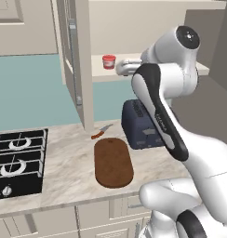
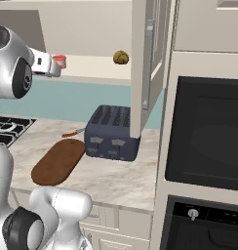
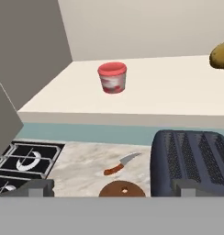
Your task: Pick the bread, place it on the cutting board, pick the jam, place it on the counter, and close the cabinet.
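Both cabinet doors (image 1: 73, 60) open above marbled counter (image 1: 69, 153); tool (image 3: 114, 188) spread apart, empty.

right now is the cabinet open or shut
Open. Both cabinet doors are swung outward, so the shelf inside is exposed, with the jam and the bread standing on it.

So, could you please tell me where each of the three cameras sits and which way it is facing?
Left base view: behind the arm on its left, looking forward and down at the counter, cutting board and toaster; the white arm rises at lower right.
Right base view: behind on the right, facing the same counter; the arm is at the left edge.
Hand view: on the hand, facing the cabinet shelf with jam and bread; open fingers at the bottom.
Shared: all show the toaster, cutting board and jam.
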